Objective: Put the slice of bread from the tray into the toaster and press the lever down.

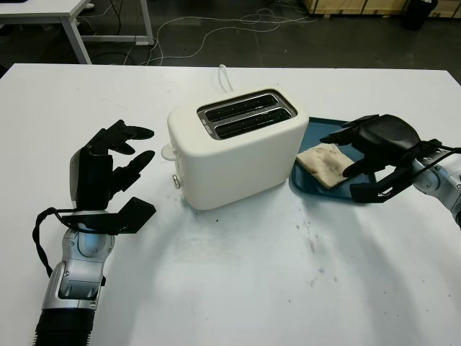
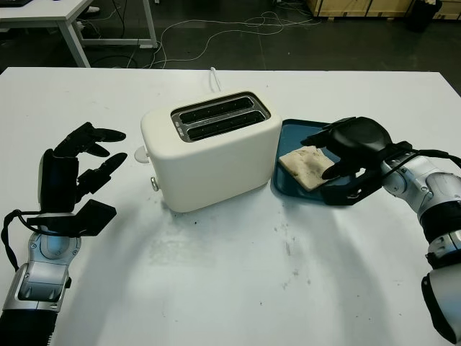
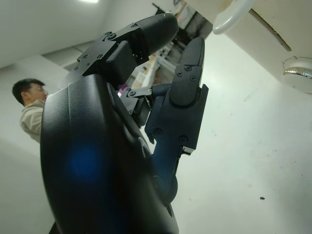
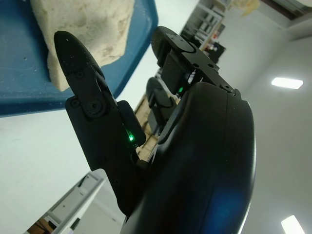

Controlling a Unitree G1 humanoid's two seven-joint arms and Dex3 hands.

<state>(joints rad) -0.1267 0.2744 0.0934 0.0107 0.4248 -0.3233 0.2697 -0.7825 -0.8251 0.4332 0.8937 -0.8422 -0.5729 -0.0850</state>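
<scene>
I see the white bench (image 1: 238,281) carrying a toaster (image 1: 234,148), a blue tray (image 1: 320,180), and perhaps faint smudges.

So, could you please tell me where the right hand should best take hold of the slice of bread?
Probably by its edge nearest the right hand, coming from the robot's right. The slice of bread lies flat in the blue tray, so its faces cannot be pinched. The toaster blocks the opposite side.
</scene>
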